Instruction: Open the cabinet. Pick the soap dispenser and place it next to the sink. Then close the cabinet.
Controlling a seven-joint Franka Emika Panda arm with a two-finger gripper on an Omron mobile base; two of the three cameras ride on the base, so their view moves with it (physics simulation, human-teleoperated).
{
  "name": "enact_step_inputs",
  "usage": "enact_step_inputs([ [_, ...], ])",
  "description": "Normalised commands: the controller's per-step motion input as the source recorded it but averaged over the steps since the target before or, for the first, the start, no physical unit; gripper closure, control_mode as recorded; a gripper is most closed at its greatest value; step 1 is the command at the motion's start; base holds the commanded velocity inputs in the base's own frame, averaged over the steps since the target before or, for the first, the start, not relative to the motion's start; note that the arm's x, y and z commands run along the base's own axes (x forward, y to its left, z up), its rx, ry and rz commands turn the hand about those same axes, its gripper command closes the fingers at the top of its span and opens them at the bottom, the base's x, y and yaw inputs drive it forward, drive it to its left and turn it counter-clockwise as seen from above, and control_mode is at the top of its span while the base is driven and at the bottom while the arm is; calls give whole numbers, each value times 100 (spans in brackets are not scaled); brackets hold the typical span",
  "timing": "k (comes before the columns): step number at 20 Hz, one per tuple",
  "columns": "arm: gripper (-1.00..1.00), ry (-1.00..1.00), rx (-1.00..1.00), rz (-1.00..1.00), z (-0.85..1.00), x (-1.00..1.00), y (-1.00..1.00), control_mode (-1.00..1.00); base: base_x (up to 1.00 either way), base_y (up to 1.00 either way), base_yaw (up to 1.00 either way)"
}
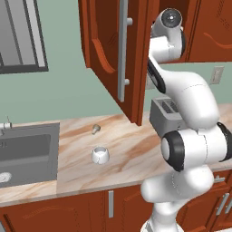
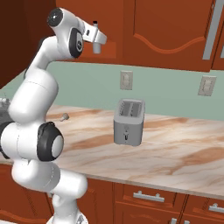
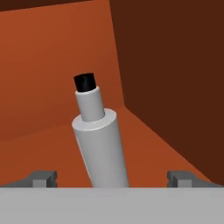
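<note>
In the left base view the wide reddish-brown wooden wall cabinet (image 1: 113,54) has its arched door swung open, while the grey rectangular recessed sink (image 1: 27,152) holds nothing I can make out and a squat white ring-shaped cup (image 1: 100,155) sits on the marble counter (image 1: 131,149). In the right base view the arm reaches up into the cabinet above a grey boxy toaster (image 2: 129,121). In the hand view the slim grey-silver soap dispenser (image 3: 98,135) with its black pump top stands on the cabinet shelf between the fully spread fingertips (image 3: 41,178) of the empty hand (image 3: 111,179); closing squarely on the wide body, not the narrow neck, looks the safest grip.
</note>
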Motion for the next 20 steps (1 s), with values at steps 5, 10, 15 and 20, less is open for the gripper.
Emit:
enact_step_inputs([
  [5, -100, 0, 0, 0, 4, 19, 0, -100, 0, 0, 0],
  [10, -100, 0, 0, 0, 0, 9, -4, -100, 0, 0, 0],
  [15, -100, 0, 0, 0, 0, 3, -6, -100, 0, 0, 0],
  [20, -100, 0, 0, 0, 0, 5, -7, -100, 0, 0, 0],
])
